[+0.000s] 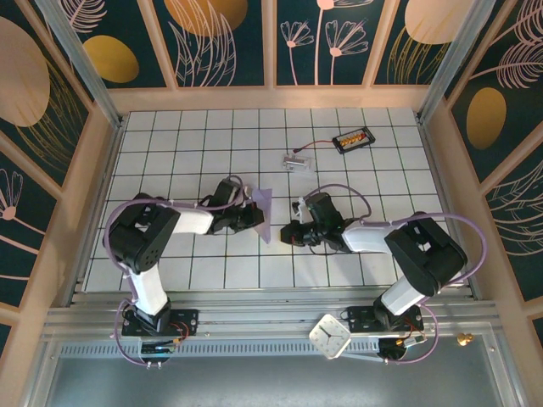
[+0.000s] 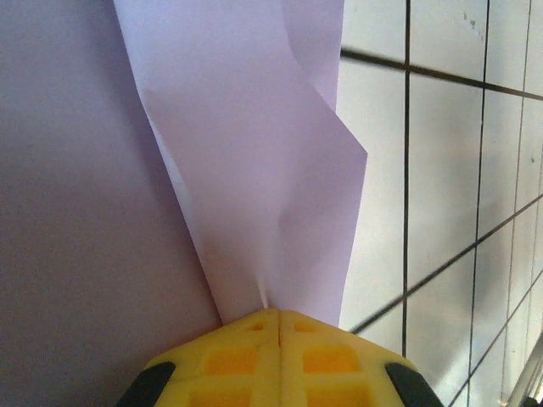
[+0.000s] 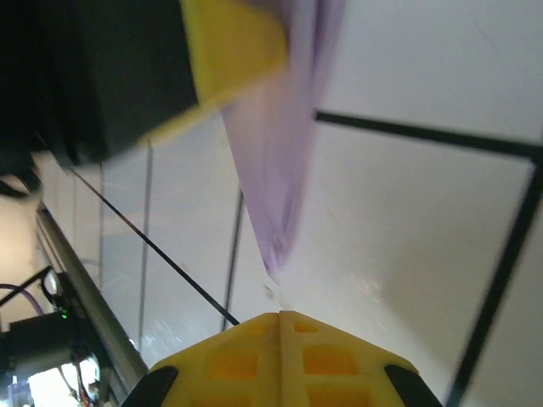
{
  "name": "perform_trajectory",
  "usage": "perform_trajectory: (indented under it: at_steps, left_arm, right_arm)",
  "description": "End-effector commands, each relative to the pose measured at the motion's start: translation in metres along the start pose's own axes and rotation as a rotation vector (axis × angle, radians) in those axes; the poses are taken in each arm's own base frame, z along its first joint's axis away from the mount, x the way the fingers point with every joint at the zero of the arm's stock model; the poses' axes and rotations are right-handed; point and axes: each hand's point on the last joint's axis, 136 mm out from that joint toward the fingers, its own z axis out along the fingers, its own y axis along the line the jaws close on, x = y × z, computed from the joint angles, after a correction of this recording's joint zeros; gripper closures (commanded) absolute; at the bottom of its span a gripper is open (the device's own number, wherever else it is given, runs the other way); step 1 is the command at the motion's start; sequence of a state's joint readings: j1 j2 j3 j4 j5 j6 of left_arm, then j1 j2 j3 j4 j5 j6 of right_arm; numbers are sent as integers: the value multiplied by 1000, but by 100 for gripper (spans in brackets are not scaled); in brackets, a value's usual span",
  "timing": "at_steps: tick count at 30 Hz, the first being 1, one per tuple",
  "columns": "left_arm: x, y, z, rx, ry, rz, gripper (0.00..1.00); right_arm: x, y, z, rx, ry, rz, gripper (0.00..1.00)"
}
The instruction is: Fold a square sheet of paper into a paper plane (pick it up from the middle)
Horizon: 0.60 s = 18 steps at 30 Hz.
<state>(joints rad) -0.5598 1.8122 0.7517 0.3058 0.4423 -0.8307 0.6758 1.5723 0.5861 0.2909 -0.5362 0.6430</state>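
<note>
Over white tiled table (image 1: 170, 161), left fingers (image 2: 233, 360) pinch the lavender paper (image 2: 254, 170) while right fingers (image 3: 237, 360) sit closed, empty.

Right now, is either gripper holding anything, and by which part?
Left gripper is shut on the folded lavender paper, pinching its narrow creased end. Right gripper is shut on nothing; the paper's tip ends just short of it.

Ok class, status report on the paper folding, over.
Left gripper, jaws shut on lavender paper, partly folded. Right gripper, jaws shut, empty, near the paper's tip. Wired plastic piece further back, not in the way.
</note>
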Motion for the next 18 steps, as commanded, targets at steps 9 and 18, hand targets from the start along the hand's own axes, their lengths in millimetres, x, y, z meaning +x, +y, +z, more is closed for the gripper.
perform_trajectory:
  at_steps: [9, 18]
  left_arm:
    - [34, 6, -8, 0, -36, -163, 100]
    - [39, 9, -6, -10, -19, -154, 100]
  right_arm:
    - [11, 35, 34, -107, 85, -41, 100]
    - [0, 21, 52, -57, 96, -56, 100]
